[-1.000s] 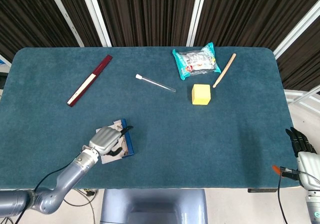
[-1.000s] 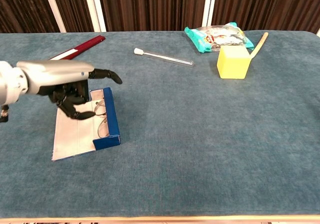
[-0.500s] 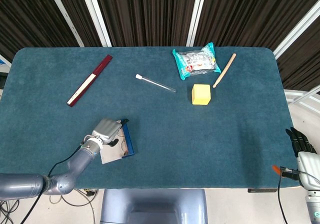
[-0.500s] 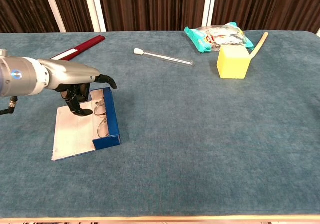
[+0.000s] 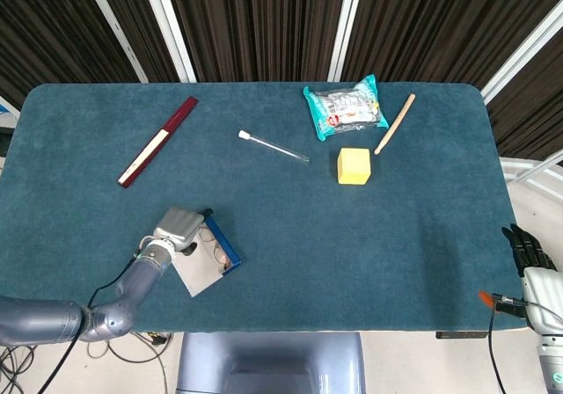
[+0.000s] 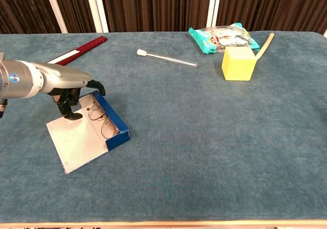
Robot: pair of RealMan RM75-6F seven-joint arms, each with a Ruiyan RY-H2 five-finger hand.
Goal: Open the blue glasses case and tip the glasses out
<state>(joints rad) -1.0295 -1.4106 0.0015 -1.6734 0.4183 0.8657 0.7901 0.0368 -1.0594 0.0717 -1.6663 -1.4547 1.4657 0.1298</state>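
The blue glasses case lies open on the teal table, its grey lid spread flat toward the front left. Thin-rimmed glasses still rest inside against the blue wall. My left hand sits over the case's far end, with the dark thumb down on the lid and a finger beside the blue wall. My right hand hangs off the table's front right corner, fingers extended and holding nothing.
A dark red flat stick lies at the back left. Mid-table is a clear tube with a white cap. A yellow block, a teal snack pack and a wooden stick are at the back right.
My left hand has drawn back to the left, and the case has swung with it, its near end now angled to the right. The right hand has not moved.
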